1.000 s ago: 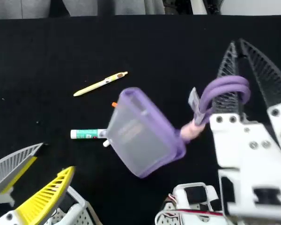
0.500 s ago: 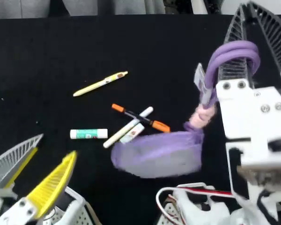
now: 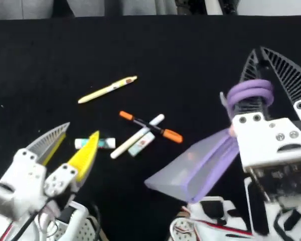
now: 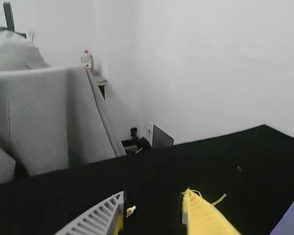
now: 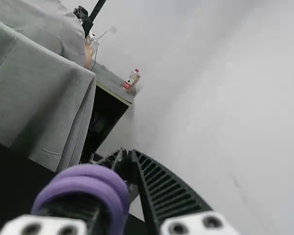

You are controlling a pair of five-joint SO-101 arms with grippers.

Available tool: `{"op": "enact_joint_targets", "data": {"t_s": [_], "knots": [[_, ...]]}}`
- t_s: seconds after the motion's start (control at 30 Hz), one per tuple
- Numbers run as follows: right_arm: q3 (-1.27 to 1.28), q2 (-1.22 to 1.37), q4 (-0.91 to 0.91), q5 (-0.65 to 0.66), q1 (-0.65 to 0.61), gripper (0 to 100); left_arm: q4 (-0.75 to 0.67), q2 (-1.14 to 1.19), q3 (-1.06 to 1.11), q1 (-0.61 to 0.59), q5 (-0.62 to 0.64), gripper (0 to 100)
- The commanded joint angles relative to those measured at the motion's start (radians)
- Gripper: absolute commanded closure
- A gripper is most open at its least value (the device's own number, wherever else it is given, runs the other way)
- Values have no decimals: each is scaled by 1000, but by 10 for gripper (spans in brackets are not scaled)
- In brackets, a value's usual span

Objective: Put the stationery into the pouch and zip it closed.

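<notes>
The purple translucent pouch [image 3: 195, 168] hangs tilted low over the table's front right. Its purple loop strap [image 3: 248, 94] is wound round one black finger of my right gripper [image 3: 258, 51], which is shut on it. On the table lie a yellow pen [image 3: 108, 89], an orange marker [image 3: 150, 126], a white pen [image 3: 138, 135], a small flat item [image 3: 140, 144] and a glue stick [image 3: 103, 143]. My left gripper [image 3: 82, 129] hovers open over the glue stick, its yellow finger [image 3: 85, 155] covering part of it. The left gripper [image 4: 152, 218] holds nothing.
The black table [image 3: 190, 60] has free room across its far half. A grey cloth-covered piece [image 4: 44, 117] stands beyond the far edge, against a white wall. Cables and the arm bases crowd the front edge [image 3: 200, 226].
The pouch was dragged right off the pens and now hangs tilted from the right gripper, which rose and came back down. The left gripper moved forward over the glue stick.
</notes>
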Motion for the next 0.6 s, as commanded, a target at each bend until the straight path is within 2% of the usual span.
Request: {"op": "enact_joint_targets", "data": {"t_s": [0.0, 0.23, 0.33, 0.4, 0.47, 0.57], "knots": [[90, 24, 5, 2, 31, 988, -32, 25, 114, -8, -11, 800], [159, 19, 2, 2, 26, 988, -172, 26, 432, -16, -183, 800], [159, 21, -14, -40, 26, 988, -276, 35, 578, -87, -235, 800], [162, 22, -38, -74, 26, 988, -362, 35, 674, -131, -364, 801], [165, 28, -57, -86, 26, 988, -419, 35, 750, -156, -551, 805], [200, 25, -87, -94, -17, 988, -436, 35, 825, -156, -778, 805]]}}
